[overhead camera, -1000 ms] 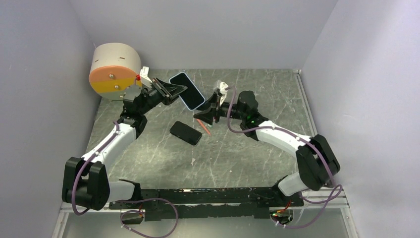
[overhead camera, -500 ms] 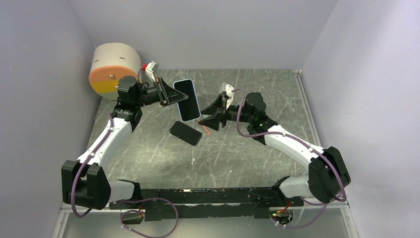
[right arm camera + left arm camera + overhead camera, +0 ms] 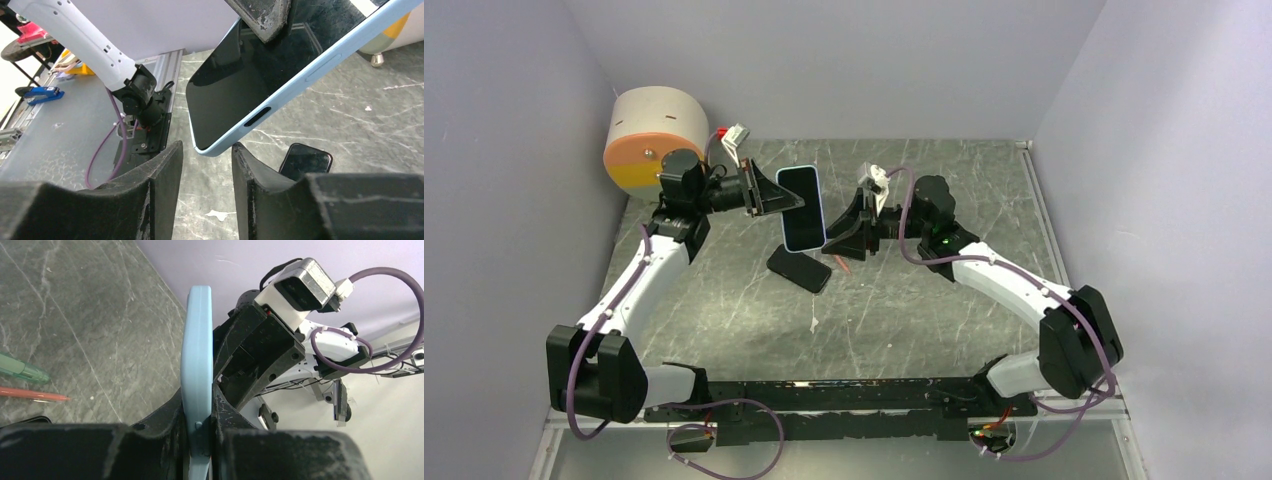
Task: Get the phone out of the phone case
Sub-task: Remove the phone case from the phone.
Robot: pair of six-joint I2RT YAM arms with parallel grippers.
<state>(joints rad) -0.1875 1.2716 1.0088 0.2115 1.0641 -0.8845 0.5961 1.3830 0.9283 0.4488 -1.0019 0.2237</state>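
My left gripper (image 3: 786, 196) is shut on a phone (image 3: 801, 208) with a black screen, held on edge in the air above the table. The phone sits in a light blue phone case (image 3: 196, 355), whose rim is pinched between my left fingers (image 3: 200, 407). In the right wrist view the phone's screen (image 3: 250, 75) and the phone case's edge (image 3: 300, 85) slant across the top. My right gripper (image 3: 832, 240) is open, and the phone case's lower corner hangs just at the mouth of its gap (image 3: 206, 150), touching neither finger.
A bare black phone (image 3: 799, 268) lies flat on the marble table below the held one. A red pen (image 3: 836, 256) and a green pen (image 3: 22, 371) lie beside it. A cream drum with an orange and yellow face (image 3: 649, 140) stands at the back left, by the wall.
My left arm has turned the cased phone from slanted to nearly upright and brought it toward the middle. My right gripper has stayed close to the phone's lower end.
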